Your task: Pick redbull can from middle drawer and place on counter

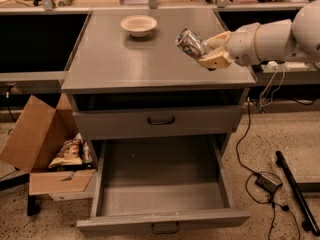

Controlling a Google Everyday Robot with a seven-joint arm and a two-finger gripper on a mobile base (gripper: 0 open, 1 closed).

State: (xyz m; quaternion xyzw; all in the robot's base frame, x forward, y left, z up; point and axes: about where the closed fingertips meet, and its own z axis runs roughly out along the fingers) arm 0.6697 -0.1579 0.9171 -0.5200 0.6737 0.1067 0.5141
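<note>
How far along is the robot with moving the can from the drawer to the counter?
Done: the can is out; the open drawer looks empty. In hand: the gripper holds the can tilted over the right side of the counter, apparently not resting on it. Left: set it down and let go.

Cream gripper (205,51) above the right side of the grey surface (125,64) is holding a silver-blue can (189,42); bowl (138,24) is looking cream too.

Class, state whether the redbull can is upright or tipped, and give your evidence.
Tipped. The redbull can slants, one end pointing up-left, clamped in the tool over the right side of the counter.
</note>
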